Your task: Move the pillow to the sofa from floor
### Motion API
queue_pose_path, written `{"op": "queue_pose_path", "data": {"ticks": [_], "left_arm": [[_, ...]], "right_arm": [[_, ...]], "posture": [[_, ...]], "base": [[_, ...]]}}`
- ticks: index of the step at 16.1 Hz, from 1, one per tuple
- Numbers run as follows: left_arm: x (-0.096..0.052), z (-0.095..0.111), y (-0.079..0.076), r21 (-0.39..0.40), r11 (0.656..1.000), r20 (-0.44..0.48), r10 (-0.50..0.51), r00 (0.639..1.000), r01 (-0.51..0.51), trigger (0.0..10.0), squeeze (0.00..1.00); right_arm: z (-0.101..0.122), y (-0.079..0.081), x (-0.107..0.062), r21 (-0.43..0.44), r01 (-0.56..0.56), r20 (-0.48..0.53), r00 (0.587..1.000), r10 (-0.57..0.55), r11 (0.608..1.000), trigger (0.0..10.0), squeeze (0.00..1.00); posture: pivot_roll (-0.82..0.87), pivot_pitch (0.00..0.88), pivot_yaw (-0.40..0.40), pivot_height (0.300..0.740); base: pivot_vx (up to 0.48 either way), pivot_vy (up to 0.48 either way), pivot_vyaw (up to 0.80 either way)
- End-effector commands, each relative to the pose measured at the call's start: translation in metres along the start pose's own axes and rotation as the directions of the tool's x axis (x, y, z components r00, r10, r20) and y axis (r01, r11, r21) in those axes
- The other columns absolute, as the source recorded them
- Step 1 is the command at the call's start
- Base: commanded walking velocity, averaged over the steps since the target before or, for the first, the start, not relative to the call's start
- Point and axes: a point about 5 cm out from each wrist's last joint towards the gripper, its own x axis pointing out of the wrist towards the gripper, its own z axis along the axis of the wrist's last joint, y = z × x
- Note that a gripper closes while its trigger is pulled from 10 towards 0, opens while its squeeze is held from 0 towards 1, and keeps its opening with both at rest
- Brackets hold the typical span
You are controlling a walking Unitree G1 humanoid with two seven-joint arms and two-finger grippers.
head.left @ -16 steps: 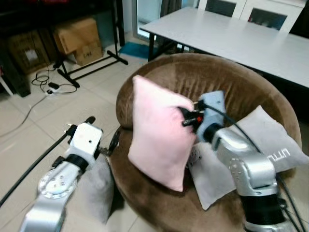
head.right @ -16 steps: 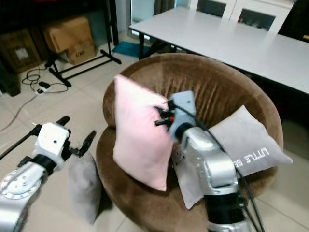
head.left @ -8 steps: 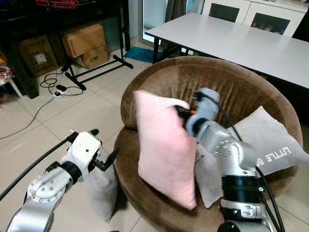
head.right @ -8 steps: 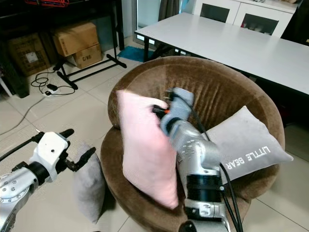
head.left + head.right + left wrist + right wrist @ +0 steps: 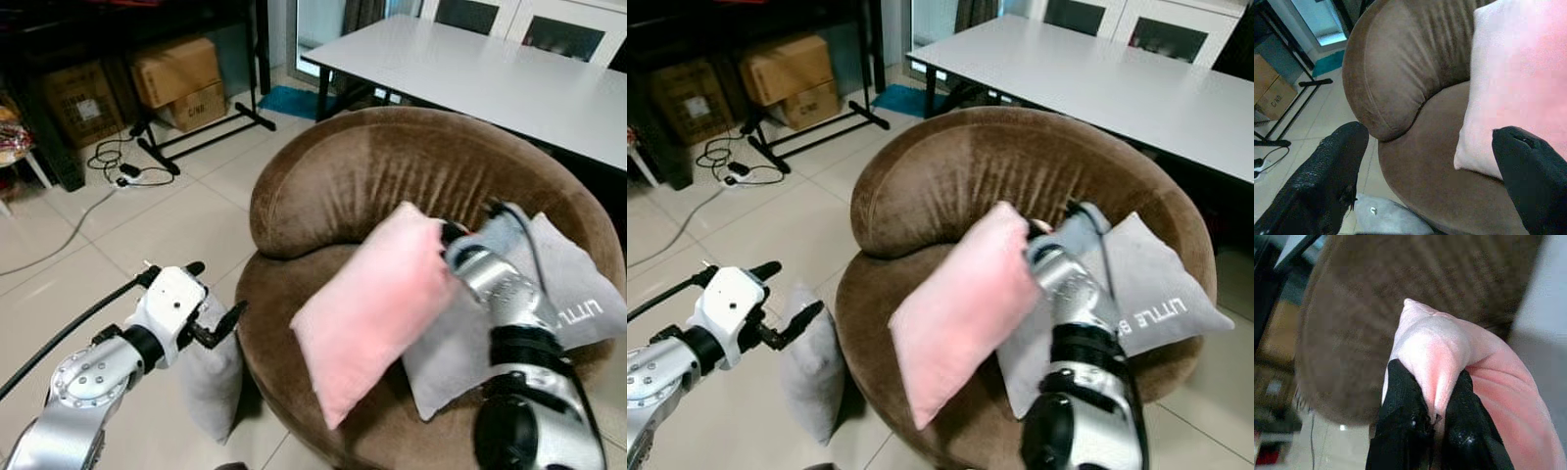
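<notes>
A soft pink square pillow point(image 5: 377, 308) hangs tilted over the seat of a round brown velvet tub sofa point(image 5: 372, 176), its top corner pinched between the black fingers of the robot's right gripper point(image 5: 1432, 418), which are clenched on a fold of the fabric. The pillow's lower corner points toward 7 o'clock, and it cannot be told whether that corner touches the seat cushion. At 3 o'clock from the pink pillow, a grey square cushion printed with white letters point(image 5: 1156, 294) leans against the sofa's backrest, partly behind the silver right arm.

At 9 o'clock from the sofa, the left gripper point(image 5: 1425, 178) hovers with its two fingers spread wide and holding nothing, above a second grey cushion point(image 5: 211, 377) that stands on the pale tiled floor point(image 5: 118, 245), leaning against the sofa's base.

At 12 o'clock, behind the sofa, stands a long white table point(image 5: 470, 69). At 10 o'clock, brown cardboard boxes point(image 5: 176, 78) sit by a black metal stand point(image 5: 201, 132), with black cables point(image 5: 132, 176) lying on the tiles.
</notes>
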Motion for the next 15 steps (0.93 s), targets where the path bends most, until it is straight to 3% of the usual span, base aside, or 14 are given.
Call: {"op": "queue_pose_path", "data": {"ticks": [1,3,5,8,9,10,12,15], "left_arm": [[-0.001,0.005,0.000,0.008,1.000,0.013,-0.020,1.000,0.020,10.0,0.00],[-0.001,0.006,0.000,0.007,1.000,0.016,-0.030,0.999,0.030,10.0,0.00],[0.000,0.006,0.001,0.007,0.999,0.019,-0.043,0.999,0.043,10.0,0.00],[0.003,0.007,0.001,0.005,0.997,0.021,-0.071,0.997,0.071,10.0,0.00],[0.003,0.007,0.000,-0.003,0.996,0.022,-0.084,0.996,0.084,10.0,0.00],[0.003,0.007,-0.002,-0.020,0.995,0.023,-0.099,0.995,0.099,10.0,0.00],[0.000,0.007,-0.004,-0.073,0.989,0.036,-0.123,0.992,0.126,10.0,0.00],[-0.006,0.009,-0.007,-0.190,0.966,0.080,-0.163,0.983,0.176,10.0,0.00]], "right_arm": [[0.024,-0.009,0.000,0.068,0.026,0.095,0.995,-0.033,0.997,10.0,0.00],[0.037,-0.034,-0.002,0.121,0.067,0.141,0.986,-0.084,0.990,10.0,0.00],[0.034,-0.052,-0.004,0.144,0.107,0.133,0.983,-0.126,0.984,10.0,0.00],[0.009,-0.075,-0.009,0.070,0.167,0.075,0.982,-0.172,0.984,10.0,0.00],[0.001,-0.079,-0.012,0.050,0.170,0.060,0.983,-0.173,0.984,10.0,0.75],[-0.005,-0.082,-0.015,0.023,0.166,0.051,0.985,-0.167,0.986,10.0,1.00],[-0.013,-0.079,-0.027,-0.033,0.129,0.054,0.990,-0.127,0.991,10.0,1.00],[-0.004,-0.065,-0.043,-0.109,0.057,0.107,0.993,-0.045,0.992,10.0,1.00]], "posture": [[-0.01,0.000,-0.032,0.740],[-0.02,0.000,-0.028,0.740],[-0.03,0.000,-0.016,0.740],[-0.04,0.000,-0.005,0.740],[-0.04,0.000,-0.003,0.740],[-0.04,0.000,-0.001,0.740],[-0.04,0.000,-0.002,0.740],[-0.04,0.000,-0.005,0.740]], "base": [[0.000,0.000,0.00],[0.000,0.000,0.00],[0.000,0.000,0.00],[0.000,0.000,0.00],[0.000,0.000,0.00],[0.000,0.000,0.00],[0.000,0.000,0.00],[0.000,0.000,0.00]]}}
